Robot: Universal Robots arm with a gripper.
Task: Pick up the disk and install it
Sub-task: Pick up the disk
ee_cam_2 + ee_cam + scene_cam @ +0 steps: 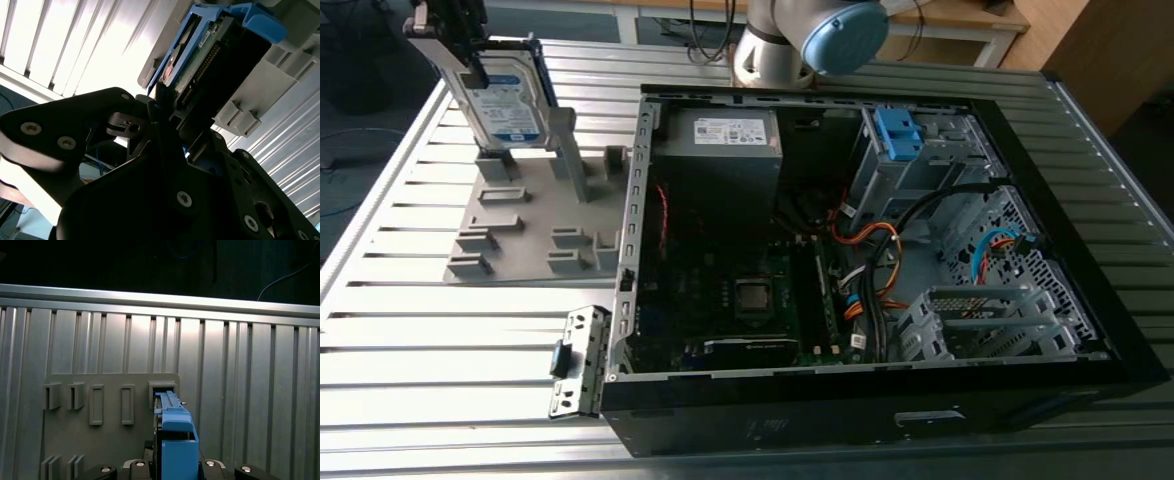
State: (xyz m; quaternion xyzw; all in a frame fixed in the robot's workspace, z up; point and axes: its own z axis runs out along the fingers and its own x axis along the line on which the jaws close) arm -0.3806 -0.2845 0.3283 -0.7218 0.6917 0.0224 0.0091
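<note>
Exterior view: the gripper [464, 50] is closed on the top of the disk [507, 100]. The disk stands upright over the rack [520, 235] at the table's [440, 340] far corner, on the exterior view's left. I cannot tell if it is clear of the rack's posts. The open case [787, 425] lies right beside the rack, on the exterior view's right, with a blue bracket [902, 135] inside and almost no table between.

Second wrist view: the gripper [167, 117] pinches the disk's [210, 55] end, its jaws tight against it. The rack [260, 95] is just beyond.

First wrist view: the disk [175, 435] sits edge-on between the gripper's [172, 465] sides, above a slot [162, 386] at the rack's [110, 440] edge.
</note>
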